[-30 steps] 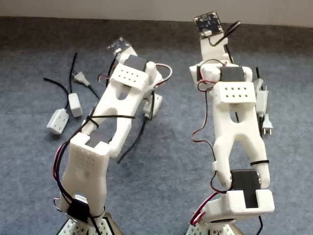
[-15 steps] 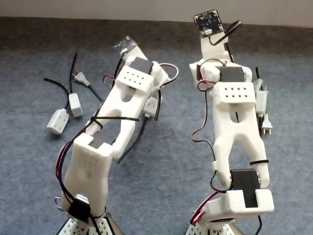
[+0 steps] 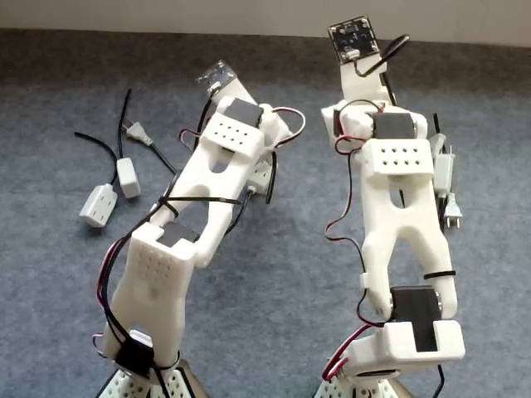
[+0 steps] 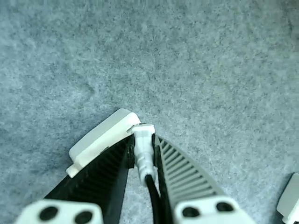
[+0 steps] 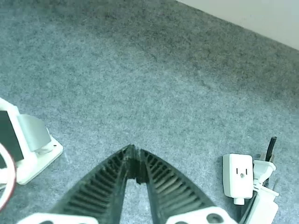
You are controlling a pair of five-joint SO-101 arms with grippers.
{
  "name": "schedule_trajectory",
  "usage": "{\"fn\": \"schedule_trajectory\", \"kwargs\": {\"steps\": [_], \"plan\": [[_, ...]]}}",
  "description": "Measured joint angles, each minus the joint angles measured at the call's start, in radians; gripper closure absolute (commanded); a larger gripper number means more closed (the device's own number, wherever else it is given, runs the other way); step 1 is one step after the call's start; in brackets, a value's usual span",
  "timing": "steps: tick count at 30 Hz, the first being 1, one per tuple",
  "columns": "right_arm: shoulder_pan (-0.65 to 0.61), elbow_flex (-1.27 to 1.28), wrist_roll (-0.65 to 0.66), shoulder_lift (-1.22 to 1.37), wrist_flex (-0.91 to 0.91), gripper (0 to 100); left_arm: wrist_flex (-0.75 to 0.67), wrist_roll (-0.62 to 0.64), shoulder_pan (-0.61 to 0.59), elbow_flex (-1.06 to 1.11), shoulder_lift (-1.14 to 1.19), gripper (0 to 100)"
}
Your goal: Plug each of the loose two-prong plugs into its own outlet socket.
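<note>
In the left wrist view my left gripper [image 4: 142,140] is shut on a white two-prong plug [image 4: 144,154] whose black cord runs back between the fingers. A white outlet block [image 4: 100,140] lies on the carpet right at the plug's tip. In the high view that block [image 3: 262,176] shows beneath the left arm. My right gripper [image 5: 135,163] is shut on nothing, above bare carpet. A white outlet [image 5: 237,177] with a plug [image 5: 264,170] beside it lies off to its side. The same outlet [image 3: 444,170] and plug [image 3: 453,214] lie beside the right arm.
At the table's left lie a white outlet cube [image 3: 98,205], a smaller white outlet [image 3: 127,177] and a loose plug [image 3: 135,131], all on black cords. Grey carpet [image 3: 282,274] covers the table. A white part of the left arm [image 5: 28,140] shows in the right wrist view.
The left arm has swung slightly to the right with the plug in its gripper. The right arm has kept still.
</note>
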Motion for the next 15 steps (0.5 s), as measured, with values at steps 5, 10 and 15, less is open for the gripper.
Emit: {"fn": "schedule_trajectory", "kwargs": {"steps": [5, 10, 15], "plan": [[0.020, 0.000, 0.000, 0.000, 0.000, 99.1, 0.089, 0.069, -0.005, -0.002, 0.000, 99], [0.015, 0.000, 0.000, 0.000, 0.000, 99.1, 0.161, 0.112, -0.002, -0.003, 0.000, 99], [0.018, 0.000, 0.000, 0.000, 0.000, 99.1, 0.204, 0.150, -0.026, 0.009, 0.014, 99]]}}
